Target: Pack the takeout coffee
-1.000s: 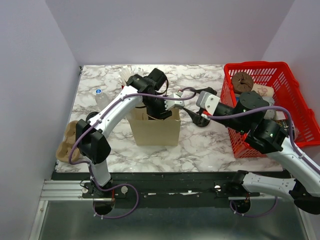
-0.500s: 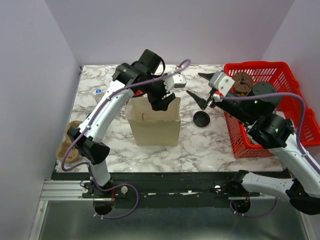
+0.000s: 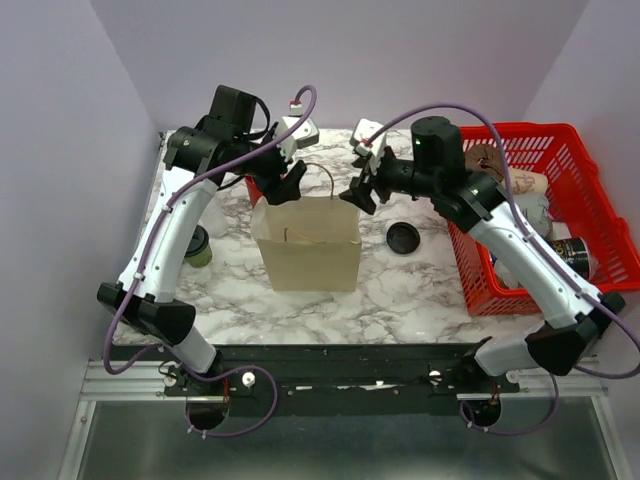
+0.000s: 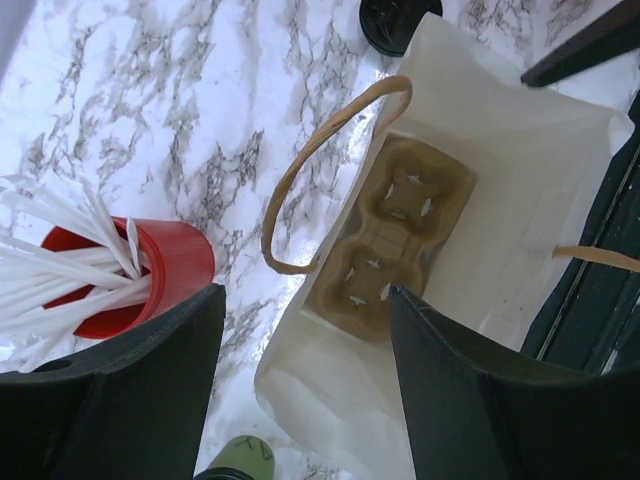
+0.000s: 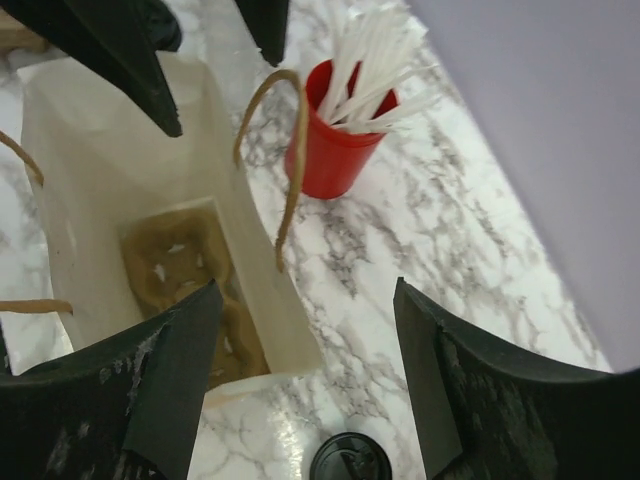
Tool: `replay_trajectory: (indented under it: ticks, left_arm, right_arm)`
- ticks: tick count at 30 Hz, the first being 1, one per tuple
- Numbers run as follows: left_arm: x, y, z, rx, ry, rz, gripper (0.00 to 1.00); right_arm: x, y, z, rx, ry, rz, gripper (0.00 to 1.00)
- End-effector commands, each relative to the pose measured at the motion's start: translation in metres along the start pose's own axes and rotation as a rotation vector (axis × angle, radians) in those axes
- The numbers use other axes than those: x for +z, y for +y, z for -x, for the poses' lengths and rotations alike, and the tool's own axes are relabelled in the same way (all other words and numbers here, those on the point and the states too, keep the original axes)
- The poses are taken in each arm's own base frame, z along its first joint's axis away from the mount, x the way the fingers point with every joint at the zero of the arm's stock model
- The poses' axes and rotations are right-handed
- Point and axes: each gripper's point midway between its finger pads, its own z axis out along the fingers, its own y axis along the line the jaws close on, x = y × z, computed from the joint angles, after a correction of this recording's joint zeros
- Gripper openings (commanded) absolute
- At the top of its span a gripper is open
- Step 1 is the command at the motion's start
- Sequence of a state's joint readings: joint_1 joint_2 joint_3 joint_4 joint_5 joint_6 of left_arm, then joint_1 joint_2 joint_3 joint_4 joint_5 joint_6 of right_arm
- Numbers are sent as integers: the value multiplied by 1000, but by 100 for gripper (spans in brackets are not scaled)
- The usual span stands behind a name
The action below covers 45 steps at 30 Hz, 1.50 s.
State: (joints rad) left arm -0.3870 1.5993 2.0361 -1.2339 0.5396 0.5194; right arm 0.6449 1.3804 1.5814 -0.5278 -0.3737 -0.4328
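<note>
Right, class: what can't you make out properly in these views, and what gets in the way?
Coffee cup: left wrist view, cut off by the bottom edge.
Red cup: top view, mostly behind the left arm.
Cup carrier: right wrist view, partly behind a finger of the right tool.
Black disc: right wrist view, cut by the bottom edge.

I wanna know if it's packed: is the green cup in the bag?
No, the cardboard carrier in the bag is empty; the green cup sits outside.

green cup [image 4: 243, 459] cropped, black disc [image 5: 350, 463] cropped
</note>
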Motion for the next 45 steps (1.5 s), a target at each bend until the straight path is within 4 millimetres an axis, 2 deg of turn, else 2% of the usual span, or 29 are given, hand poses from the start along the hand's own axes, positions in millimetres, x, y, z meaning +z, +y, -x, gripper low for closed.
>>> replay_trajectory:
  ticks: [1, 2, 4, 5, 6, 7, 9, 10, 13, 17, 19, 22, 23, 26, 27, 29, 30, 31, 34, 35, 40, 41, 43, 44, 45]
  left_arm:
    - [-9, 6, 2, -77, -48, 67, 74]
    - [-14, 12, 6, -134, -72, 119, 74]
    - [-20, 28, -4, -219, -64, 205, 74]
    - [-26, 32, -1, -231, -87, 237, 74]
    - [-27, 36, -9, -270, -77, 268, 74]
    - [-31, 41, -12, -285, -80, 293, 74]
    - [-38, 45, -19, -303, -83, 328, 74]
    - [-40, 48, -21, -313, -84, 338, 74]
    - [-52, 58, -28, -335, -90, 383, 74]
    - [-64, 73, -34, -357, -96, 430, 74]
    - [-71, 79, -37, -366, -101, 448, 74]
    - [-74, 84, -43, -367, -93, 459, 74]
    - [-75, 86, -45, -371, -92, 463, 74]
    - [-78, 92, -56, -405, -85, 469, 74]
    - [-78, 93, -58, -411, -84, 470, 74]
    - [-79, 98, -60, -417, -95, 478, 74]
    - [-78, 100, -61, -418, -95, 479, 74]
    - [-78, 101, -60, -421, -103, 473, 74]
    - [-74, 106, -59, -440, -120, 458, 74]
    - [-70, 108, -59, -449, -125, 439, 74]
    - [-61, 107, -61, -465, -136, 400, 74]
    - [-61, 106, -60, -463, -144, 399, 74]
    - [-57, 104, -63, -469, -142, 385, 74]
    - [-57, 103, -63, -467, -148, 382, 74]
    - [-56, 101, -62, -460, -153, 370, 74]
  right_arm:
    - [18, 34, -16, 11, 44, 240, 79]
    - [20, 35, -8, -11, 24, 269, 79]
    - [33, 36, -20, 7, 60, 294, 78]
    - [36, 33, -16, 1, 54, 293, 78]
    - [39, 32, -18, -2, 61, 297, 78]
    - [47, 32, -26, 4, 86, 311, 78]
    - [52, 29, -29, -26, 96, 318, 75]
    - [59, 30, -40, -22, 127, 334, 74]
    - [65, 26, -54, -42, 180, 332, 69]
    - [73, 28, -71, -36, 236, 365, 54]
    - [72, 31, -76, -30, 254, 380, 50]
    - [72, 34, -81, -41, 272, 406, 33]
    - [72, 32, -78, -60, 265, 410, 21]
    - [71, 29, -77, -85, 266, 409, 1]
    - [70, 25, -75, -96, 267, 382, 1]
    - [66, 11, -55, -148, 204, 307, 1]
    - [65, 10, -62, -161, 213, 286, 1]
    - [57, 1, -40, -214, 141, 233, 0]
    - [52, 0, -37, -299, 91, 197, 1]
    - [44, 1, -31, -324, 70, 187, 1]
    - [31, 20, -36, -402, 59, 225, 0]
    - [29, 30, -42, -413, 61, 249, 1]
    - [18, 41, -37, -464, 33, 258, 1]
    - [19, 56, -48, -473, 46, 289, 1]
    - [17, 61, -50, -503, 48, 291, 1]
